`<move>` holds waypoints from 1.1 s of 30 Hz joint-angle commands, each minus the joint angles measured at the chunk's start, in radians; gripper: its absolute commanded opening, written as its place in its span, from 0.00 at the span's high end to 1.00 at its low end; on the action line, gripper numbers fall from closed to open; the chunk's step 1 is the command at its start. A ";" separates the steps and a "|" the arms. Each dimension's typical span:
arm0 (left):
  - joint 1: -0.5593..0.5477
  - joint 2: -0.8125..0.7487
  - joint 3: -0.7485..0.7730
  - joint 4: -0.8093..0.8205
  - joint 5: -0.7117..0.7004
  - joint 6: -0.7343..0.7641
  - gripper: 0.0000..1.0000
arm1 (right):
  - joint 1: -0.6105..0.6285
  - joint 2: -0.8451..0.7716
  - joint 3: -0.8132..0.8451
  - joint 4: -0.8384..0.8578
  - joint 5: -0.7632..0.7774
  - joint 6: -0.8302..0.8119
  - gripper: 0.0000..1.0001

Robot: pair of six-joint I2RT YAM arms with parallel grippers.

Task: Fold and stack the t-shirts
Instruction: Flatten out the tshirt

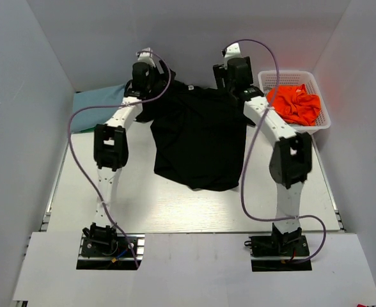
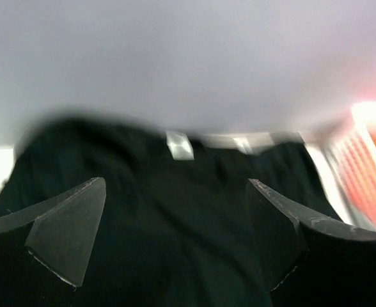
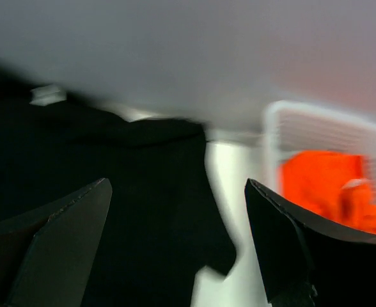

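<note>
Both hands are out over the far end of the table (image 1: 175, 204), one above each shoulder of the black tee (image 1: 197, 137). The left hand (image 2: 175, 192) is spread wide with nothing in it. The tee lies under and ahead of it, with the neck label (image 2: 180, 146) just beyond the fingertips. The right hand (image 3: 178, 192) is also spread and empty. The tee's edge and a sleeve lie below it and toward its left, and bare table shows beside its right finger. The basket (image 3: 322, 125) holding the orange tee (image 3: 322, 179) is close on its right. A light blue tee (image 1: 92, 102) lies outward of the left hand, partly hidden by that arm.

The black tee looks unfolded. It lies rumpled, and the hem nearest the arm bases is crooked.

Several things could go wrong from here:
- If the hands close at unequal depth, one may pinch a single layer and the other a bunch, so the fold comes out skewed.
- The right hand sits at the very edge of the cloth and may close on the table alone.
- If the right hand swings right, it could knock the basket.
- Pulling the tee over the crooked hem would set the creases in.
</note>
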 commanded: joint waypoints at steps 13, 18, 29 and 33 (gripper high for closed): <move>-0.079 -1.095 -1.370 -0.297 0.029 -0.112 0.00 | 0.127 -0.537 -0.939 -0.082 -0.714 0.522 0.10; -0.097 -1.176 -1.466 -0.288 -0.006 -0.084 0.00 | 0.129 -0.532 -1.046 -0.067 -0.681 0.602 0.10; -0.217 -1.073 -1.451 -0.400 -0.194 0.040 0.10 | 0.104 -0.515 -1.106 -0.085 -0.599 0.719 0.10; -0.274 -1.034 -1.419 -0.428 -0.329 0.071 0.07 | 0.097 -0.508 -1.101 -0.091 -0.621 0.709 0.10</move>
